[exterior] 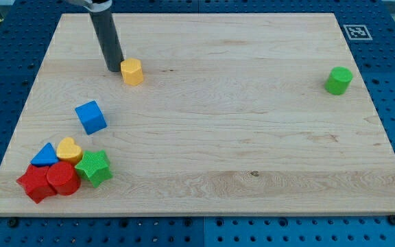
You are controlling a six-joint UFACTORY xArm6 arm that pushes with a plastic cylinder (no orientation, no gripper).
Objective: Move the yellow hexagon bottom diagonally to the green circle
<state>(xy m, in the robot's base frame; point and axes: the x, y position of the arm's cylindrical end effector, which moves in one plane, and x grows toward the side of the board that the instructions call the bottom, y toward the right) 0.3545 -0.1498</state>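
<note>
Your tip, a bare rod with no grasping end effector, sits just left of the yellow hexagon, near the table's top-left corner. Green circle: near the right edge, well apart.

My tip rests at the low end of the dark rod, which rises toward 11 o'clock, slightly tilted.

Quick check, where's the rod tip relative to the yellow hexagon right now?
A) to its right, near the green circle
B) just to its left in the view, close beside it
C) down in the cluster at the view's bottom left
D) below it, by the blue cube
B: my tip sits just on the view's left of the yellow hexagon, close beside it, while the green circle is far off at the view's right.
</note>
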